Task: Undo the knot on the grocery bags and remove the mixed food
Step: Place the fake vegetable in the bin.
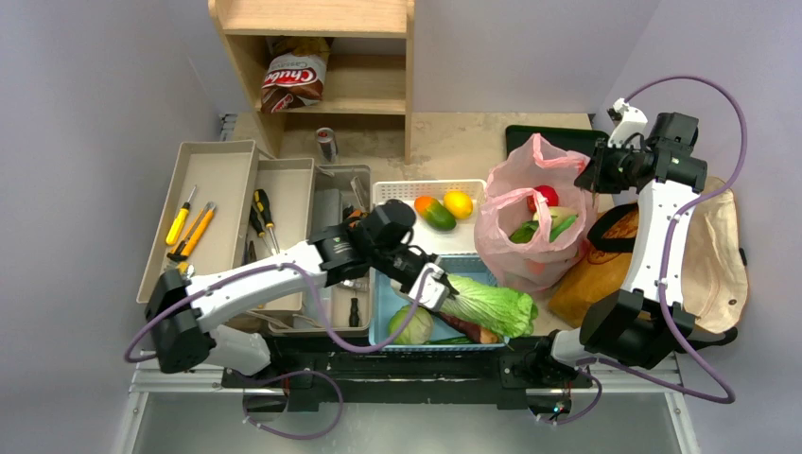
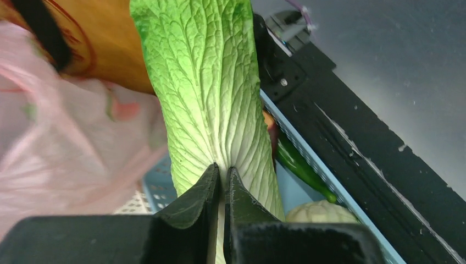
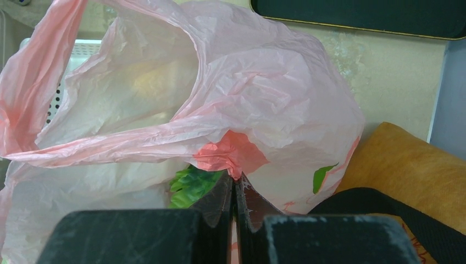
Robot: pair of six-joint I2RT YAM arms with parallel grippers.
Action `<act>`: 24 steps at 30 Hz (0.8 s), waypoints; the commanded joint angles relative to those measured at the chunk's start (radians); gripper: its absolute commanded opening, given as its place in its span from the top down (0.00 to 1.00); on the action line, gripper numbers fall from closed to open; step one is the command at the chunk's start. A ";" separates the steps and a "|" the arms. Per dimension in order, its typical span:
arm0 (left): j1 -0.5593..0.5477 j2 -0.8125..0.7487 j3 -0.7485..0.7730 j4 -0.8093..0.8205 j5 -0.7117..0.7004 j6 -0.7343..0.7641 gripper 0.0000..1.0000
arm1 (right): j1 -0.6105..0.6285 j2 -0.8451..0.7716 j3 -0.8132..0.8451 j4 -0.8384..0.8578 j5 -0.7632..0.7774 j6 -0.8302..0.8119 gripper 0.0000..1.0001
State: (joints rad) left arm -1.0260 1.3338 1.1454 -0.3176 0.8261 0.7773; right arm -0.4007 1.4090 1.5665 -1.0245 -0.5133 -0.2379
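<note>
The pink plastic bag stands with its mouth open just right of the white basket. A red apple and green vegetables show inside it. The right gripper pinches a fold of the bag's film at its right rim (no gap shows between the tips). Its arm rises from the near-right base with the wrist bent left toward the bag.

The napa cabbage is outside the bag. The left gripper clamps its pale stem end, fingers nearly together, with the leaves pointing right over the blue basket. Whether the cabbage rests on the basket I cannot tell. The left arm stretches well above the table from the near-left base across to the basket.

The brown paper bag lies against the pink bag's right side, on a beige tote.
</note>
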 commanded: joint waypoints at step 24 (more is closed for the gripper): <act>0.081 -0.037 0.384 0.053 -0.172 -0.441 0.50 | -0.007 -0.054 0.110 -0.069 -0.185 -0.034 1.00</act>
State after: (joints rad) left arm -0.9962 1.3457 1.2789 -0.4877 0.6647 0.6617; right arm -0.4015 1.4067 1.6382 -1.0660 -0.6186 -0.2516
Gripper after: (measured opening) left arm 0.606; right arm 0.003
